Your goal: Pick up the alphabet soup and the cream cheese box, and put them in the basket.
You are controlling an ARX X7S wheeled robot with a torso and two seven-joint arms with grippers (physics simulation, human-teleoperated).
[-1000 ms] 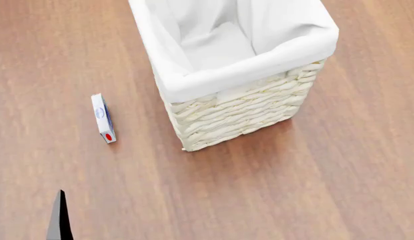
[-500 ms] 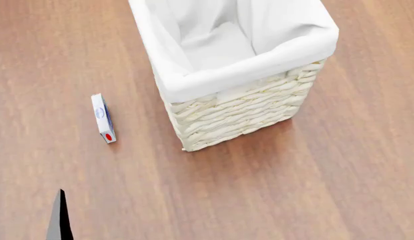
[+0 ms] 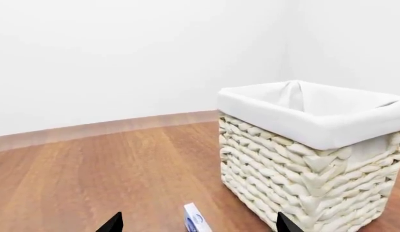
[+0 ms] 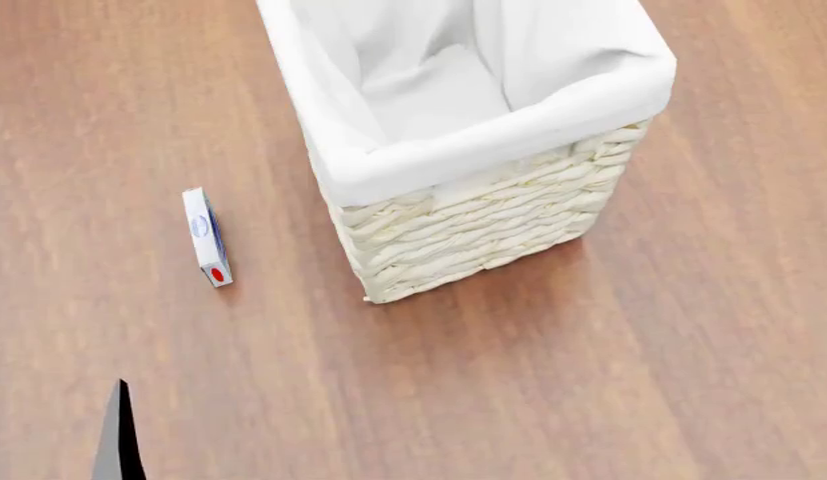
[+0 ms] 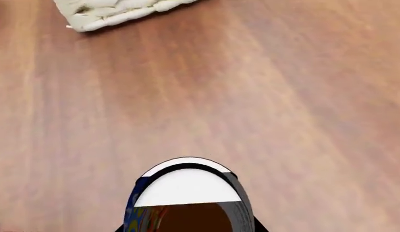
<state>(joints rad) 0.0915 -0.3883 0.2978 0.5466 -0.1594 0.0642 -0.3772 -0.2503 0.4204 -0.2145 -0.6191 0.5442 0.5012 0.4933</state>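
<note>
Left of centre in the head view: cream cheese box [image 4: 206, 237], on its edge on the wooden floor [image 4: 587, 380], apart from the basket [image 4: 480, 215] at upper centre. Left gripper [image 3: 195, 223]: jaws apart, box between and beyond the tips. Right gripper [image 5: 186, 227]: clamped on alphabet soup [image 5: 186, 198] can, lower centre.
</note>
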